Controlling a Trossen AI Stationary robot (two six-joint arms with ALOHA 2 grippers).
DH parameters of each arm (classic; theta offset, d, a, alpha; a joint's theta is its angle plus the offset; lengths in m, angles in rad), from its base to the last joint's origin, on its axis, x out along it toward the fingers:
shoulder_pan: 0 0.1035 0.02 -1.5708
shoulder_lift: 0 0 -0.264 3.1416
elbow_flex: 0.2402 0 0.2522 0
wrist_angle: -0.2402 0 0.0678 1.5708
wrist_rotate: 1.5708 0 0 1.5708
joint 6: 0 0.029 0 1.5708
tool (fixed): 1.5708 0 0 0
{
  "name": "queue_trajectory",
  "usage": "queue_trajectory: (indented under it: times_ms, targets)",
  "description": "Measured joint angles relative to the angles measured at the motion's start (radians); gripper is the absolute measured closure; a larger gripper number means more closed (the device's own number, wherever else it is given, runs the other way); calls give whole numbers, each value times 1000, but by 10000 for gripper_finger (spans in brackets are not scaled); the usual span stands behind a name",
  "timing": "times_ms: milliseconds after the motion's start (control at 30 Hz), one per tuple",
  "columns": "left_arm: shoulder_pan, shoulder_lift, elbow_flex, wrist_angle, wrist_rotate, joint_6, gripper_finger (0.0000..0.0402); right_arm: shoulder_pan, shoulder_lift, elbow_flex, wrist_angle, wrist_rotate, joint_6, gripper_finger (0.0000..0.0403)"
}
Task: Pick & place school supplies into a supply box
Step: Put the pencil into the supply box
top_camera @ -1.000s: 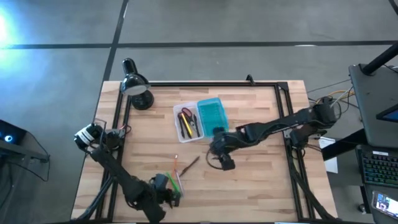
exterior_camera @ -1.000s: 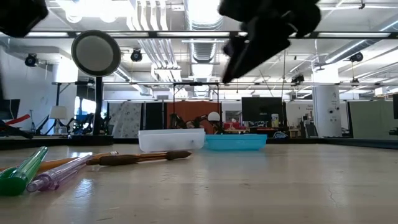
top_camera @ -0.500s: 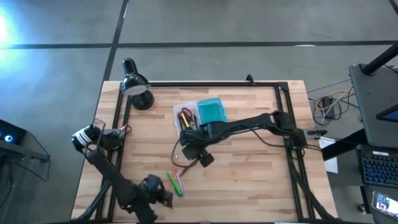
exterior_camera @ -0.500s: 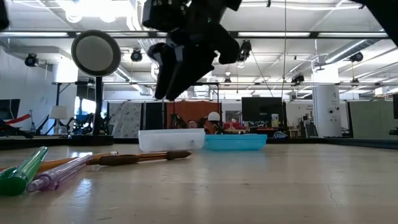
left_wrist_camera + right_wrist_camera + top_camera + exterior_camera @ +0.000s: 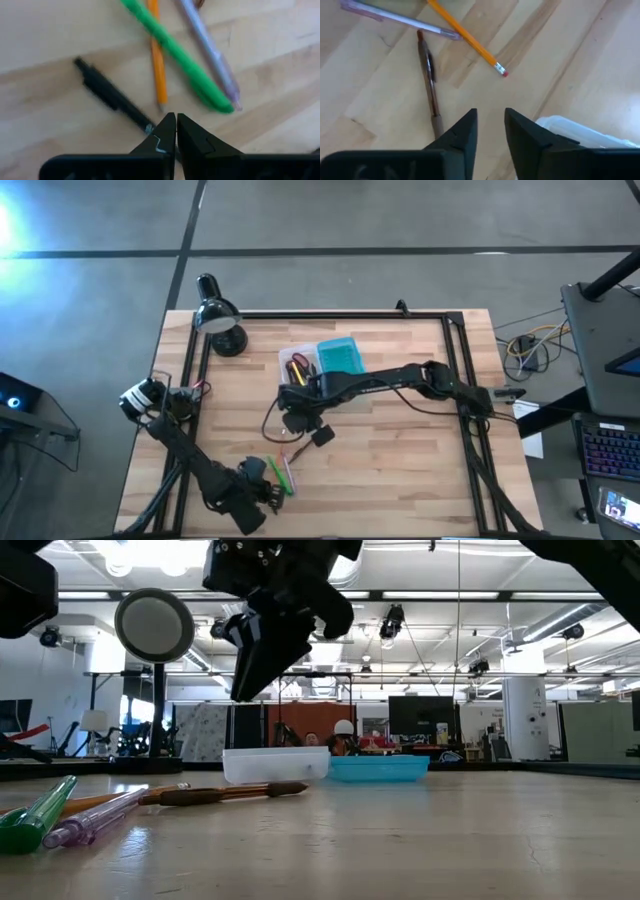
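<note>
Your box [image 5: 322, 370] sits open mid-desk [image 5: 400, 450], a few supplies inside; brown pen [image 5: 430, 82], orange pencil [image 5: 465, 37], green marker [image 5: 175, 55] lie loose nearer the front edge. Right gripper [image 5: 489, 125] hovers between box and pen, fingers slightly spread, empty. Left gripper [image 5: 175, 127] by the marker, fingers pressed together.

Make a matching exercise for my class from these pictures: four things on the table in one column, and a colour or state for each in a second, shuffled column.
Things:
1. marker
2. pencil
3. lid of the supply box
4. left gripper

Colours or states:
A. orange, with a pink eraser tip
B. fingers closed together, holding nothing
C. bright green
D. turquoise, lying open beside the clear tray

Pairs: 1-C, 2-A, 3-D, 4-B
</note>
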Motion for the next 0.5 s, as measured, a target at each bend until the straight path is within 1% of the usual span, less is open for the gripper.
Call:
queue_trajectory:
  times_ms: [100,300,367,500]
  targets:
    - [3,0,1,19,18,1,401,-1,-1,0,3,4,13,344]
    - [22,2,-15,19,-10,-16,401,-5,-3,-8,8,4,22,387]
    - [30,2,-23,20,-12,-16,401,-10,-3,-11,10,4,28,392]
    - [41,2,-47,76,-13,1,401,-18,-3,-12,45,0,49,394]
